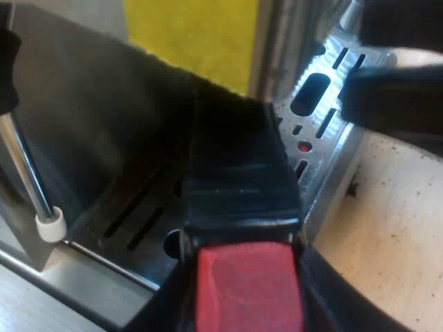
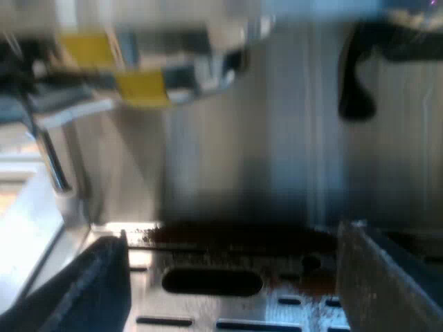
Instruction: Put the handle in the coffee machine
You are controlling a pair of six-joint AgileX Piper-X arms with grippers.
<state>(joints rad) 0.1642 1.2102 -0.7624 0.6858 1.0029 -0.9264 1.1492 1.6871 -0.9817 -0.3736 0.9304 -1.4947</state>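
Red end (image 1: 248, 287) of the handle (image 1: 239, 173) lies closest to the left wrist camera. Note for you: the dark ribbed handle runs from it toward twelve o'clock, above the slotted drip tray (image 1: 135, 211) of the espresso machine (image 1: 83, 117). Its far end is lost in shadow against the machine's front, so you cannot tell whether the holder's head is seated.

Left pincer (image 1: 243, 242): black fingers (image 1: 163, 304) flank the red end on both sides and press against it. Log it as clamped on the handle.

At this pincer's nine o'clock the steam wand (image 1: 28, 173) with its white tip (image 1: 52, 225) stands beside the tray's edge. At about two o'clock a black blurred body (image 1: 391, 97) hangs over the tray's bright slotted corner; it is the right pincer. The pale desk (image 1: 394, 228) past the tray is speckled with dark grains. A yellow surface (image 1: 194, 34) shows on the machine's front.

Right pincer (image 2: 232, 277): its two fingers (image 2: 97, 290) stand well apart, and the tray's slots show through the gap. It hovers low over the drip tray, with the machine's brushed steel front at twelve o'clock. Brown coffee grounds (image 2: 228, 235) lie in a band along the tray where it meets that front. A black lever (image 2: 356, 69) hangs high on the front at this pincer's one o'clock, and the steam wand stands toward ten o'clock.
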